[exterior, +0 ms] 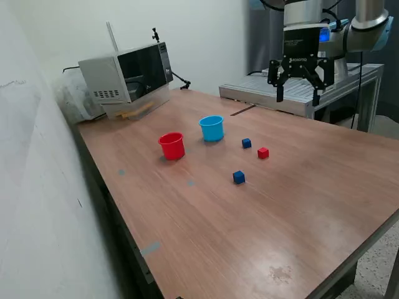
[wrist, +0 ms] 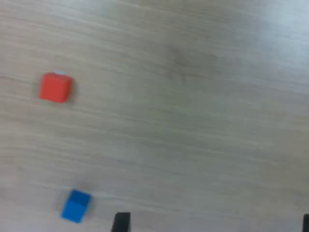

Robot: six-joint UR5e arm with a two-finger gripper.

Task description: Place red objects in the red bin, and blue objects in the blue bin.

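Note:
A red cup, the red bin [exterior: 172, 146], and a light blue cup, the blue bin [exterior: 212, 128], stand upright side by side on the wooden table. Toward the exterior view's right of them lie one small red cube [exterior: 263, 152] and two dark blue cubes [exterior: 247, 143] [exterior: 239, 177]. My gripper [exterior: 298, 94] hangs high above the table's far side, open and empty, well apart from every cube. The wrist view shows the red cube [wrist: 55, 87] and one blue cube [wrist: 76, 206] on bare wood, with only my fingertips [wrist: 120, 222] at the frame edge.
A white microwave [exterior: 128, 71] sits at the table's far corner in the exterior view's left. A grey metal bench [exterior: 299, 93] stands behind the table under the arm. A white wall runs along the exterior view's left, and the table's near edge [exterior: 349, 261] drops off.

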